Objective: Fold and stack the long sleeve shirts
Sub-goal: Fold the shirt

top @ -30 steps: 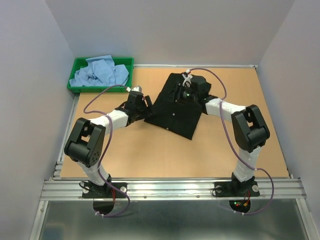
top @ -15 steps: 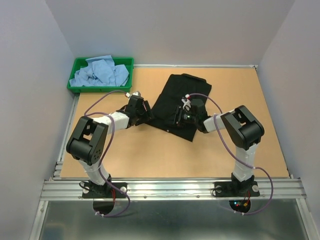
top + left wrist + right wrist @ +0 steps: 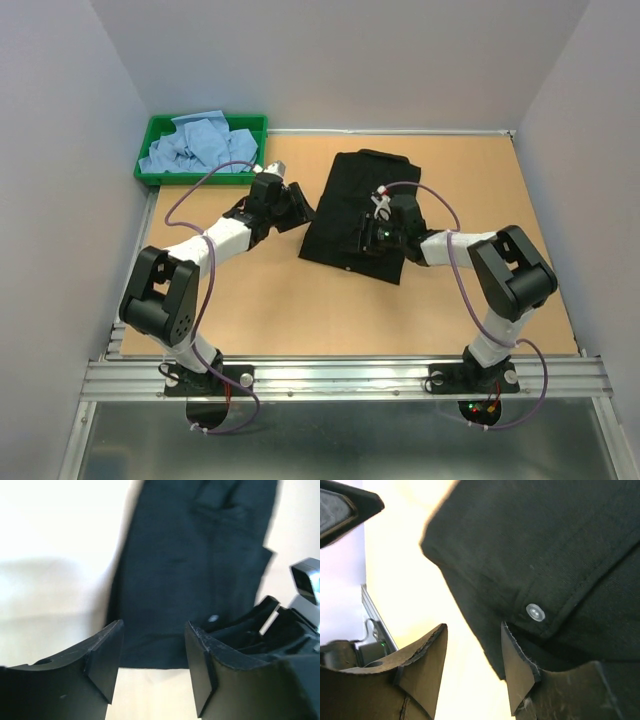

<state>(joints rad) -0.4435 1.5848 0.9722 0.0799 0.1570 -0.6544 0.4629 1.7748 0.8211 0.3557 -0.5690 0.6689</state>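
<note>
Two sets of jaws apart, nothing gripped. Black shirt (image 3: 350,195) flat on worktop (image 3: 300,310): hem under right claw (image 3: 368,238), side edge just ahead of left claw (image 3: 300,212), likely lining up a fold pinch.

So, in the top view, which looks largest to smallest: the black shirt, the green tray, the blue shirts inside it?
Largest: black shirt.
Then: green tray, though farther from the camera.
Smallest: blue shirts, nearly filling the tray.

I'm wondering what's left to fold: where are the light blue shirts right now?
In the overhead view, the light blue shirts lie crumpled in the green tray at the far left corner of the table, left of the black shirt.
</note>
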